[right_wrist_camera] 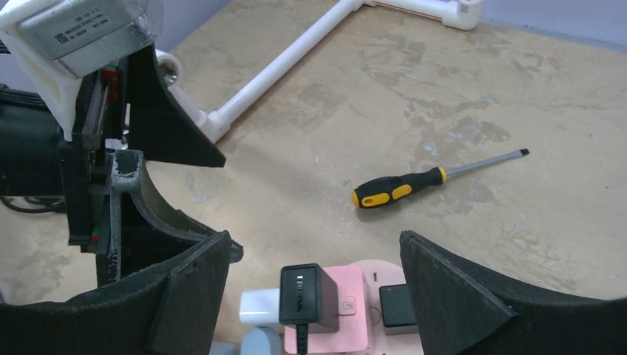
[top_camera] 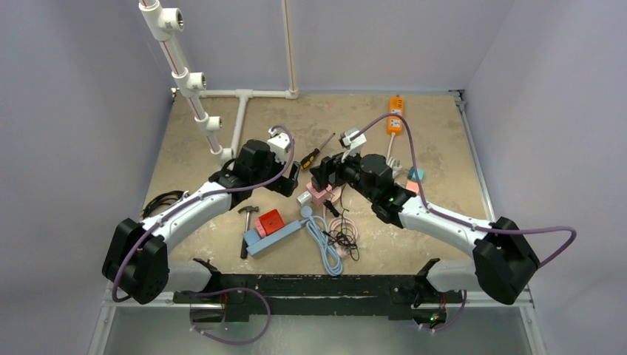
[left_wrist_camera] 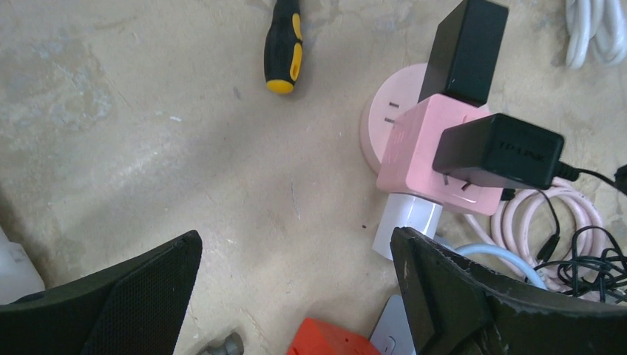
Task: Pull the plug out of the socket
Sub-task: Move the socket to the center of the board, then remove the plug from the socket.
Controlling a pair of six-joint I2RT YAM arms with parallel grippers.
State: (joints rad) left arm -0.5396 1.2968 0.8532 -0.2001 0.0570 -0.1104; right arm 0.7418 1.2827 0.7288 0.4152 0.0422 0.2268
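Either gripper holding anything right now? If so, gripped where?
Nothing looks held. The left gripper is open and empty, beside the white plug. The right gripper is open, well above the pink socket cube with no clear grip on it.

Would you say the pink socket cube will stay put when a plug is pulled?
Probably not: the pink socket cube looks like light plastic, so it would likely lift. The black adapters on two faces may make it tip.

We log white arm links [top_camera: 194, 205], black joint housings [top_camera: 140, 259], lilac cables [top_camera: 532, 231], black textured fingers [left_wrist_camera: 133, 303], labelled white wrist camera [right_wrist_camera: 81, 29].
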